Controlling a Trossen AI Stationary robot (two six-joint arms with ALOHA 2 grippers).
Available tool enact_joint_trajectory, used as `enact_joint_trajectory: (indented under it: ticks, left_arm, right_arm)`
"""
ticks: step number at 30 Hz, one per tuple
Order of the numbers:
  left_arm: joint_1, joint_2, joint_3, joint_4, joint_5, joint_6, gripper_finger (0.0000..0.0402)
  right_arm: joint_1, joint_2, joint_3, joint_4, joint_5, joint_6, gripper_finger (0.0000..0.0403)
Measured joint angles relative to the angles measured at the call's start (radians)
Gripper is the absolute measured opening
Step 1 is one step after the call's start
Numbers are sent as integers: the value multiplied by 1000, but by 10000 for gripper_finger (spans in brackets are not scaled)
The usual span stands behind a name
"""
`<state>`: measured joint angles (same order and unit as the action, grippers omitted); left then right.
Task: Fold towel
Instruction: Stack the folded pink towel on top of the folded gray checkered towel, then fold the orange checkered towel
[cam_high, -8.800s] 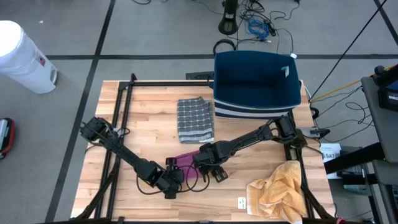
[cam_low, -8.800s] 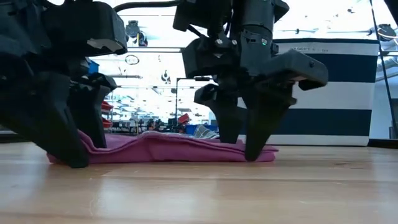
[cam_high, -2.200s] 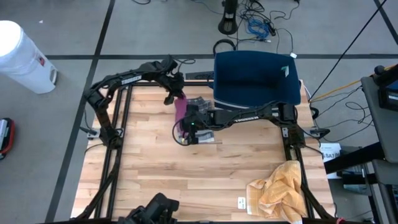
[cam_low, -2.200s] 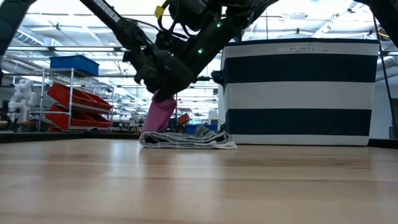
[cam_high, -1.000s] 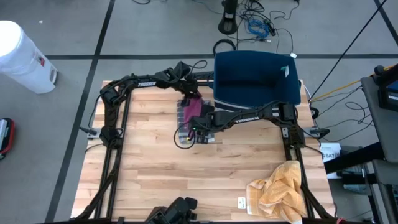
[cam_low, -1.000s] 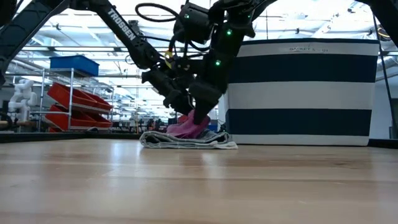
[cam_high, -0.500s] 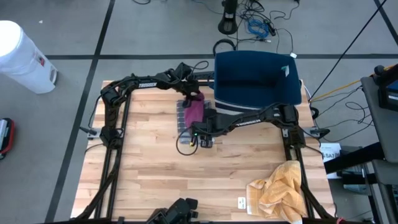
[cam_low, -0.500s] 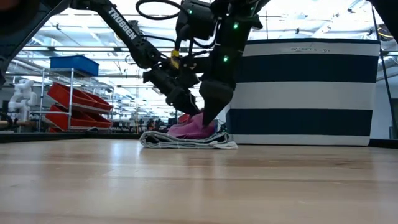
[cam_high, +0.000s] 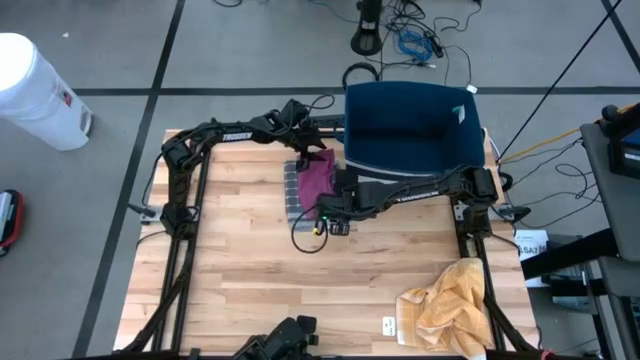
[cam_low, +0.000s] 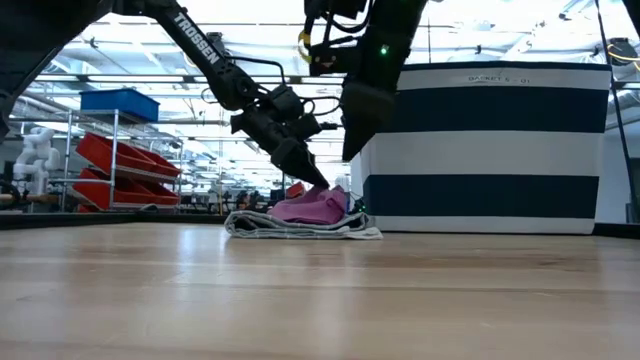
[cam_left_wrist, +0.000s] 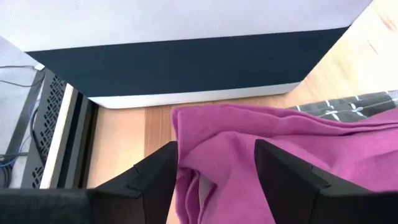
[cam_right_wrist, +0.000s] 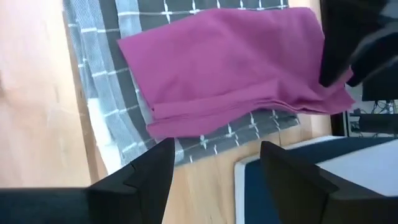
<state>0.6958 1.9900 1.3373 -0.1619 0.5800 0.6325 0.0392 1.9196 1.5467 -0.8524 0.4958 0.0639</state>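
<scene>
A folded magenta towel (cam_high: 317, 176) lies on top of a folded grey checked towel (cam_high: 293, 190), and both rest on the wooden table (cam_high: 250, 280) just beside the navy and white striped basket (cam_high: 410, 125), on its left-arm side. In the right wrist view the magenta towel (cam_right_wrist: 230, 68) covers most of the checked towel (cam_right_wrist: 106, 81), whose grid pattern shows around its edges. The left gripper (cam_high: 311, 147) sits at the end of the magenta towel nearest the basket's back corner; in the left wrist view its fingers (cam_left_wrist: 155, 180) stand spread apart with the cloth (cam_left_wrist: 261, 162) bunched between and below them, not pinched. In the low view the left gripper (cam_low: 305, 170) points down at the top of the pink pile (cam_low: 312, 207), its tip just at the cloth. The right gripper (cam_high: 331, 217) hangs above the table at the end of the stack farther from the basket's back, lifted clear of the towels; its fingers (cam_right_wrist: 146, 177) are held apart with nothing between them. A crumpled yellow cloth (cam_high: 445, 305) lies well apart from the basket, at the table's near right corner. A white bin (cam_high: 35, 90) stands on the floor beyond the table's left side.
</scene>
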Motion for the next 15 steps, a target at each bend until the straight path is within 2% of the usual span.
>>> enact_joint_trajectory:
  ticks: [4, 7, 12, 15]
  left_arm:
    - [3, -12, 0, 36, -2, -37, 218]
    - [7, -32, 0, 54, 5, -57, 219]
    - [7, -72, 0, 59, 26, -95, 218]
    - [10, -94, 0, 10, 86, -111, 218]
  right_arm:
    - [16, 2, 0, 22, -62, -26, 224]
    - [28, 13, 0, 102, -101, -56, 224]
    - [31, 45, 1, 213, -105, -107, 224]
    - [18, 92, 0, 243, -110, -129, 224]
